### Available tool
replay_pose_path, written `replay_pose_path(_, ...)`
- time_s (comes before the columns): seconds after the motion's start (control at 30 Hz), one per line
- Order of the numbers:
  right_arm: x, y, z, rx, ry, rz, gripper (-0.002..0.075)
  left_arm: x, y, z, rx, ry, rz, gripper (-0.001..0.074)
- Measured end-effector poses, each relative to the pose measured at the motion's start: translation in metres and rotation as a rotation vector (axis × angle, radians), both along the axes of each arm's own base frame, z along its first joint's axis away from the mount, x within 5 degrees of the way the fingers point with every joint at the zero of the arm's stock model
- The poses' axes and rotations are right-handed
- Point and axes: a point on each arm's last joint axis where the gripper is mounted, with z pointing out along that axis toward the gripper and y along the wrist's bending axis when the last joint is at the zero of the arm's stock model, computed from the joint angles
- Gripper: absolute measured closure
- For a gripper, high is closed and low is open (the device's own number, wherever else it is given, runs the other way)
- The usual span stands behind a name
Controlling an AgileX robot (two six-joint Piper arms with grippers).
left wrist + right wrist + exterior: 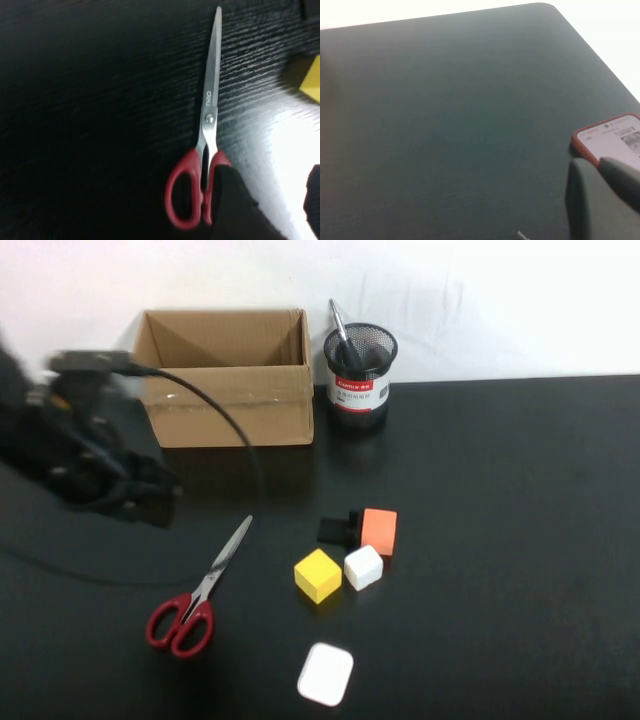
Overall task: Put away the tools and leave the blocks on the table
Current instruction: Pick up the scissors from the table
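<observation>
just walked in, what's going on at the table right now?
The left arm is hovering at the table's left side, its left gripper above and left of the red-handled scissors, which lie flat, untouched. The blocks sit clustered mid-table, with a flat white square nearer the robot. A cardboard box and a mesh pen cup stand at the back. The right gripper is shut, parked off to the side near a phone.

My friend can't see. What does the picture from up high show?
Red-handled scissors lie closed on a black table, with the left pincer hovering above and behind them. Nearby sit coloured blocks; behind stand a cardboard box and a mesh pen cup. The right pincer is out of sight.
</observation>
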Motion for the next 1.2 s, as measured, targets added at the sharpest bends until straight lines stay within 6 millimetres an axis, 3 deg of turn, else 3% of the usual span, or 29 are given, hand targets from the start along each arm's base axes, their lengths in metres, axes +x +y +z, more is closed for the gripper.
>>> replay_pose_path(0.3, 0.0, 0.0, 0.0, 0.0, 0.0, 0.0, 0.0733, 0.032, -0.048, -0.059, 0.124, 0.067, -0.159, 0.0458)
replay_pose_path(0.57, 0.0, 0.0, 0.0, 0.0, 0.0, 0.0, 0.0733, 0.042, -0.055, -0.104, 0.189, 0.135, -0.192, 0.0458)
replay_pose_path(0.77, 0.0, 0.0, 0.0, 0.0, 0.0, 0.0, 0.0733, 0.046, -0.057, -0.12, 0.198, 0.163, -0.194, 0.0458)
replay_pose_path(0.97, 0.0, 0.0, 0.0, 0.0, 0.0, 0.0, 0.0733, 0.049, -0.058, -0.122, 0.196, 0.158, -0.189, 0.0473)
replay_pose_path(1.1, 0.0, 0.0, 0.0, 0.0, 0.0, 0.0, 0.0733, 0.05, -0.058, -0.122, 0.198, 0.154, -0.188, 0.0631)
replay_pose_path(1.2, 0.0, 0.0, 0.0, 0.0, 0.0, 0.0, 0.0733, 0.05, -0.058, -0.123, 0.199, 0.156, -0.191, 0.0659)
